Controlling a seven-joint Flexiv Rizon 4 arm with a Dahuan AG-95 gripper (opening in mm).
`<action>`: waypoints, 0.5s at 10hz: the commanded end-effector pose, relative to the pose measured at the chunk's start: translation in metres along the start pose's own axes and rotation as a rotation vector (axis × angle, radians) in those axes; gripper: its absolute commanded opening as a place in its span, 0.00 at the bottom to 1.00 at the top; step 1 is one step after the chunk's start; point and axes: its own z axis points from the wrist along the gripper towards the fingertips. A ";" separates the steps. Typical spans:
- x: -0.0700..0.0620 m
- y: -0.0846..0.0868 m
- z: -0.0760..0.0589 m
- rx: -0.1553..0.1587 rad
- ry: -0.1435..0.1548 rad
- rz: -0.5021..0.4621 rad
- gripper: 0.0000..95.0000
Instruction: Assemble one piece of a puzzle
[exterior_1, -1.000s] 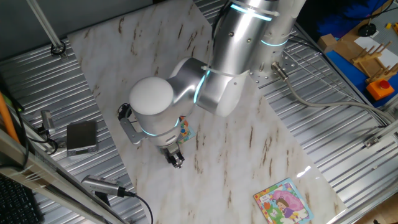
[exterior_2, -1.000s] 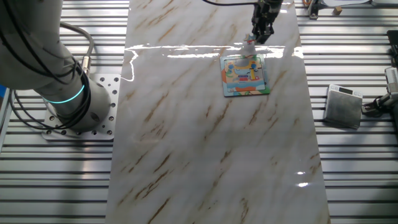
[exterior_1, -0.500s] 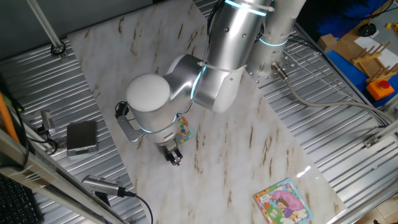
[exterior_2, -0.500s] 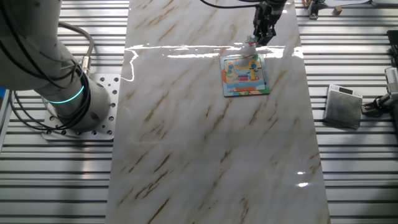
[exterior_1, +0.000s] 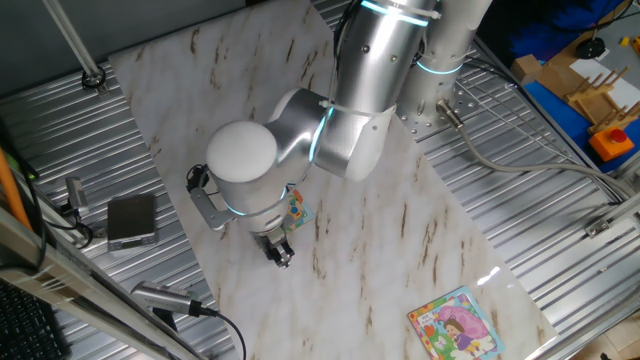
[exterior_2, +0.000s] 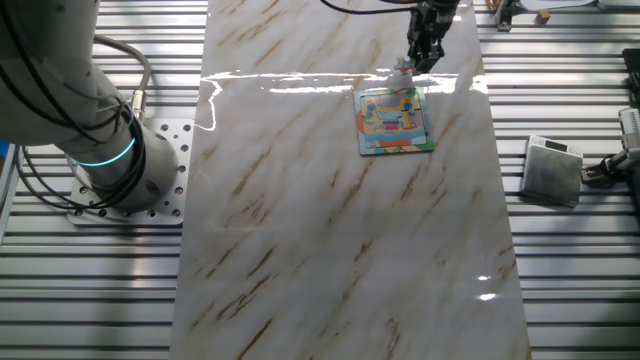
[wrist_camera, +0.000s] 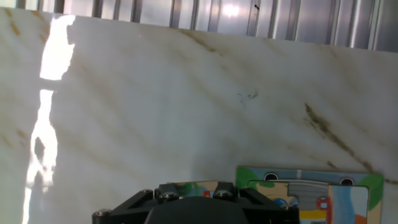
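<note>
The puzzle, a small square board with a teal and green border, lies near the far end of the marble board. In the hand view the puzzle shows at the bottom right, and the arm covers most of the puzzle in one fixed view. My gripper hangs just beyond the puzzle's far edge, fingers less than half open. A small green and pale bit, the piece, sits between the finger mounts; the same piece shows as a pale speck at the fingertips. The grip itself is partly hidden.
A second square puzzle with a pink-dressed girl lies at the marble board's near corner. A grey box rests on the ribbed metal table beside the board. The arm's base stands at the left. Bright glare crosses the marble.
The gripper has shifted slightly along the puzzle's far edge over the last second; since half a second ago it has barely moved. The puzzle has stayed put.
</note>
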 end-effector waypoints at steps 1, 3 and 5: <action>0.001 -0.008 -0.002 0.001 0.006 0.031 0.00; -0.003 -0.034 -0.007 -0.003 -0.004 0.013 0.00; -0.004 -0.060 -0.006 -0.003 -0.004 -0.002 0.00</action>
